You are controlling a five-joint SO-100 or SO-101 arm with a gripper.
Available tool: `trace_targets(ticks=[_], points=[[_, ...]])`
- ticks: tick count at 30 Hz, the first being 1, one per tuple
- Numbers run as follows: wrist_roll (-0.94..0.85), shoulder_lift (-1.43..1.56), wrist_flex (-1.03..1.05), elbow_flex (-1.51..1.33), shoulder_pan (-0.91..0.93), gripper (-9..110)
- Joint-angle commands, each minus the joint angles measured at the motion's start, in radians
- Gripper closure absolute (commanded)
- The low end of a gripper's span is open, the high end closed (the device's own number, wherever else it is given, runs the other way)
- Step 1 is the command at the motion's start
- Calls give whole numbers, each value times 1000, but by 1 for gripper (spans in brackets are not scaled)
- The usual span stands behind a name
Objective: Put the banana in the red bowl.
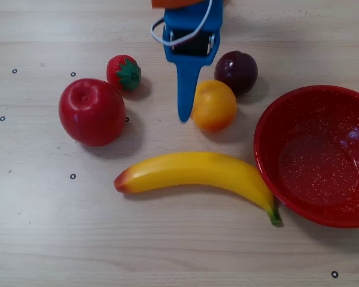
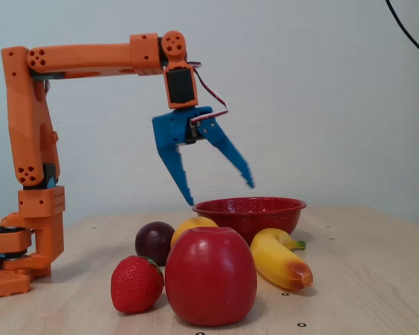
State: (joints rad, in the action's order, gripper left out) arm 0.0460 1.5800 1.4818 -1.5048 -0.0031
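Note:
The banana (image 1: 197, 171) lies flat on the wooden table, its reddish tip to the left and its green stem touching the red bowl (image 1: 264, 149) at the right in the overhead view. In the fixed view the banana (image 2: 279, 259) lies in front of the red bowl (image 2: 248, 208), which is empty. My blue gripper (image 2: 220, 193) is open and empty. It hangs in the air well above the fruit. In the overhead view the gripper (image 1: 184, 89) is behind the banana, beside the round orange fruit.
A red apple (image 1: 91, 112), a strawberry (image 1: 124, 72), a dark plum (image 1: 236, 72) and a round orange fruit (image 1: 213, 105) sit behind the banana. In the fixed view the apple (image 2: 209, 276) and the strawberry (image 2: 136, 283) stand nearest the camera. The orange arm base (image 2: 21, 244) is at the left.

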Motion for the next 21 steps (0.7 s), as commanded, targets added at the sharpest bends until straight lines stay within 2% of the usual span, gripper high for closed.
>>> trace_targets(ticks=[1,12,21], points=[[-14,26,-40,103,18,62],[-20,-150,-140,187,23,54],[-60,-307,-126,336,55,46]])
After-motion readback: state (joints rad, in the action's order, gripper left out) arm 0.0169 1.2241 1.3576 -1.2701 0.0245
